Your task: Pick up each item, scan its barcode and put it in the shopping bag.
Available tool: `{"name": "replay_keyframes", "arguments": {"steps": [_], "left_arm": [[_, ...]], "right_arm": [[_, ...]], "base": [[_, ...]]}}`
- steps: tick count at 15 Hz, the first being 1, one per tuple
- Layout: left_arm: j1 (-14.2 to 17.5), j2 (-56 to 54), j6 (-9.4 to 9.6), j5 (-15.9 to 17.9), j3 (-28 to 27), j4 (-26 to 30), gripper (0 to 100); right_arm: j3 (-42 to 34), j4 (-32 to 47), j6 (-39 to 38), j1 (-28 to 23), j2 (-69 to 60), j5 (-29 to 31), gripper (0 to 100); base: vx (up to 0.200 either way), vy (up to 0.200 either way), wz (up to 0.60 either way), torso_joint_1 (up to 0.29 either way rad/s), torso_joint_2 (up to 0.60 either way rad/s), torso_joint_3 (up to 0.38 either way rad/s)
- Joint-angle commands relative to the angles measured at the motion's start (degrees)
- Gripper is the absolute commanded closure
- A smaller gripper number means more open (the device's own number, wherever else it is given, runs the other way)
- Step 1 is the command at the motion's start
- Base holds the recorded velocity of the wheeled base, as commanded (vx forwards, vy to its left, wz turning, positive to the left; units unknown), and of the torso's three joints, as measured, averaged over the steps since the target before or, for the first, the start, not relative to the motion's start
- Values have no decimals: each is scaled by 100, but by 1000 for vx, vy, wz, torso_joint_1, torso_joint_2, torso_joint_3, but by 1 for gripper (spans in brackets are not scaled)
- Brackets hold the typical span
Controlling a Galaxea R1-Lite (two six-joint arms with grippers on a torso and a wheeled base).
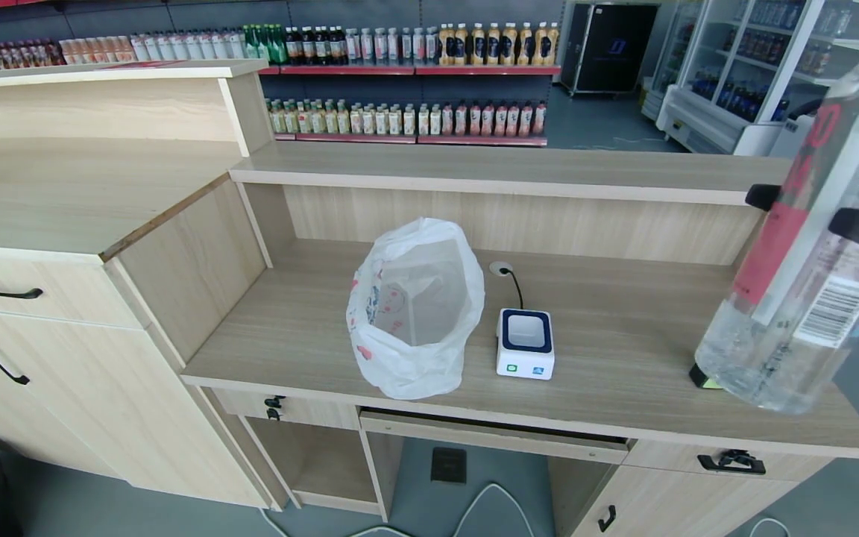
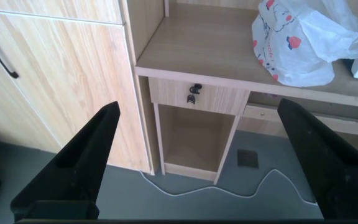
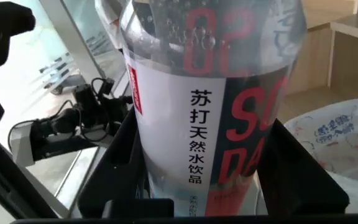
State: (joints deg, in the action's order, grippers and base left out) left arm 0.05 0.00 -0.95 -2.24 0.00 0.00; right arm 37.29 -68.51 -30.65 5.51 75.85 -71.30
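A shop's wooden counter (image 1: 623,335) carries an open white shopping bag (image 1: 414,306) with a barcode scanner (image 1: 525,343) just beside it. The right claw (image 1: 821,216) grips a clear bottle (image 1: 802,298), tilted above the counter's right end. The left claw (image 2: 197,155) hangs spread wide, low before the counter.

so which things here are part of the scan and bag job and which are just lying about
Job: bottle in the right gripper; barcode scanner; open shopping bag.
Just about: shelved drinks behind; glass-door fridge; cabinet drawers.
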Motion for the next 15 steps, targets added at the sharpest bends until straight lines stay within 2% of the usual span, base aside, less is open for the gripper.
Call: {"name": "replay_keyframes", "arguments": {"steps": [1, 2, 3, 4, 6, 8, 11, 15], "left_arm": [[4, 0, -2, -4, 0, 0, 0], [4, 0, -2, 5, 0, 0, 0], [4, 0, -2, -4, 0, 0, 0], [4, 0, -2, -4, 0, 0, 0], [4, 0, -2, 5, 0, 0, 0], [4, 0, -2, 5, 0, 0, 0], [4, 0, -2, -4, 0, 0, 0], [4, 0, -2, 5, 0, 0, 0]], "right_arm": [[-55, 1349, 1975, -1026, 220, 459, 100], [-3, 1912, 2740, -1070, 255, 1242, 100], [85, 2817, 3574, -1034, 246, 2999, 100], [94, 3177, 3706, -911, 176, 4019, 100], [-108, 3168, 3399, -832, -79, 4951, 100], [-126, 2949, 3381, -709, -88, 5469, 100], [-108, 2123, 3416, -718, 220, 5610, 100], [-134, 1261, 4524, -788, 677, 5619, 100]], "base": [[0, 0, 0, 0, 0, 0], [0, 0, 0, 0, 0, 0], [0, 0, 0, 0, 0, 0], [0, 0, 0, 0, 0, 0], [0, 0, 0, 0, 0, 0], [0, 0, 0, 0, 0, 0], [0, 0, 0, 0, 0, 0], [0, 0, 0, 0, 0, 0]]}}
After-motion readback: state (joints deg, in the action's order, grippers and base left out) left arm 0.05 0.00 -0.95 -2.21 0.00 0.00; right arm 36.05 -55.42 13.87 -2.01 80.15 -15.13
